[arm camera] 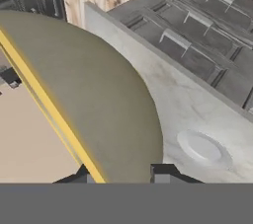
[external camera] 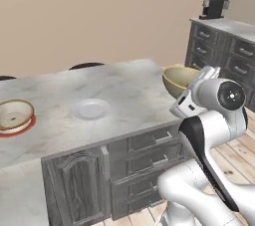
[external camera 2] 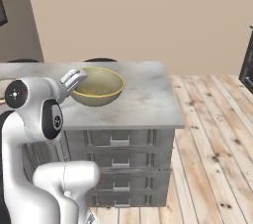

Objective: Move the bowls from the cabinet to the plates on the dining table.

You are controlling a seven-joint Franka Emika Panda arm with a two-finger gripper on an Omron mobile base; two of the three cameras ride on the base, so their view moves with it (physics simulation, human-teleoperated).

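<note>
One bowl already seated on the red-rimmed plate; second bowl clamped by its rim in the hand, above the surface, plain plate beyond it unfilled.

Marble dining table carries a plain white plate mid-top, and a red-rimmed plate at left, bowl sitting on it.

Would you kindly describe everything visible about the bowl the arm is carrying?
The carried bowl is round and tan-beige, with a golden rim and a speckled, paler inside. It looks glazed and empty. It hangs above the dining table near its end, slightly tilted in the right base view. The claw grips its rim, with one finger inside and one outside. Beyond it, the plain plate sits bare on the marble.
</note>
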